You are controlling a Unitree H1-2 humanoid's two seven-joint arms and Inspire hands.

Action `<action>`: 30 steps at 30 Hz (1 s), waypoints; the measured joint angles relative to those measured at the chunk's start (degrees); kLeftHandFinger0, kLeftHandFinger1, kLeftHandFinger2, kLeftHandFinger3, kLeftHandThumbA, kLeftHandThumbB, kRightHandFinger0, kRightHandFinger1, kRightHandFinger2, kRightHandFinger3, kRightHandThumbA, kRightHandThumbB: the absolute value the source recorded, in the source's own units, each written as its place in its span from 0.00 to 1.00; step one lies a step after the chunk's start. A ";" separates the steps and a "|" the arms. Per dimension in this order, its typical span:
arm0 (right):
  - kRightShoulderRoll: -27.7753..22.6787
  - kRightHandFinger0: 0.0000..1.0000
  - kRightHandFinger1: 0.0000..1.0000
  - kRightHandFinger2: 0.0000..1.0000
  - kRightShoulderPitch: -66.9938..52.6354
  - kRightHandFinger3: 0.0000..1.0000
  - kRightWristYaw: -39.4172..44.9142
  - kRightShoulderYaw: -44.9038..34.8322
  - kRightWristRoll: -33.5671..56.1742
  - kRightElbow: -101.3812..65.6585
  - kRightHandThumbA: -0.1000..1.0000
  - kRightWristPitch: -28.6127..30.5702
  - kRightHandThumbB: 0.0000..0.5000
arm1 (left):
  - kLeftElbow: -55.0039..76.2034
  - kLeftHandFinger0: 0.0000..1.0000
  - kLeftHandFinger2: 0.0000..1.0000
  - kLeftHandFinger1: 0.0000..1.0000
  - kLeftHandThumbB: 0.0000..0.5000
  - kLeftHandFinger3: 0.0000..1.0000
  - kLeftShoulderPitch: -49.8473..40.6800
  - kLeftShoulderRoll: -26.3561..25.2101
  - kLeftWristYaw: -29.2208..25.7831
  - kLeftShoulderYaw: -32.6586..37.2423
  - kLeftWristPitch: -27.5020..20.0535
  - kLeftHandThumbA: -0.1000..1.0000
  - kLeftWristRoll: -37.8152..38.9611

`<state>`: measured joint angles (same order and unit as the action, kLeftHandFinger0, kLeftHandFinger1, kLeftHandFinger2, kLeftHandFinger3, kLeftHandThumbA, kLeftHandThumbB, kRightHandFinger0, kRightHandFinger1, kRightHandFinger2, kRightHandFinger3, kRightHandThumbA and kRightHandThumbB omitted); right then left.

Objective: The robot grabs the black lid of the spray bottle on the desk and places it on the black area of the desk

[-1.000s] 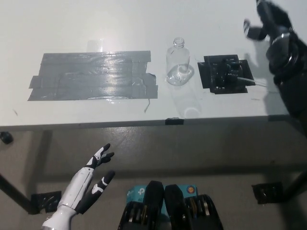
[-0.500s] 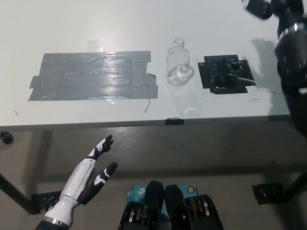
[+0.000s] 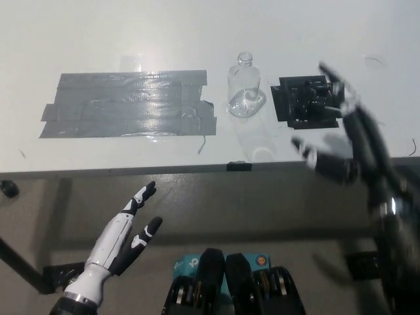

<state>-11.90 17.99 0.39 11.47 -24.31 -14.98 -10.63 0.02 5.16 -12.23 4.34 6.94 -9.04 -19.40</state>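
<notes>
Right of the clear glass spray bottle, the black lid lies on the black patch — placement looks done; the black right hand, fingers spread, needs only retreat — white left hand rests spread below the desk.

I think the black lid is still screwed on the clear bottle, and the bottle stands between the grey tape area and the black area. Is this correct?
Not quite. The head view shows the clear bottle with a bare, open neck; the black lid lies on the black area. The rest holds: the bottle stands between the grey tape area and the black area.
</notes>
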 measured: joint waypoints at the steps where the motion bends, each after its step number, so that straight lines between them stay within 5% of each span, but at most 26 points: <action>1: 0.67 1.00 1.00 1.00 -2.39 1.00 -0.01 0.39 0.30 0.19 0.78 1.00 0.34 | -0.15 1.00 1.00 1.00 0.01 1.00 -0.24 0.16 -0.01 0.05 0.00 1.00 -0.07; 14: 1.19 1.00 1.00 1.00 -8.08 1.00 -0.42 1.78 0.39 16.76 0.71 10.21 0.36 | -0.42 1.00 1.00 1.00 0.02 1.00 -5.35 1.02 -0.04 0.45 -0.21 1.00 -1.00; 30: 1.18 1.00 1.00 1.00 -10.54 1.00 -0.57 1.79 -0.46 17.90 0.76 11.99 0.38 | -0.33 1.00 1.00 1.00 0.02 1.00 -6.44 1.18 -0.03 0.72 -0.37 0.97 -1.19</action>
<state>-10.72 7.45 -0.18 13.26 -24.77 2.92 1.36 -0.31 -1.28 -11.05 4.32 7.66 -9.42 -20.59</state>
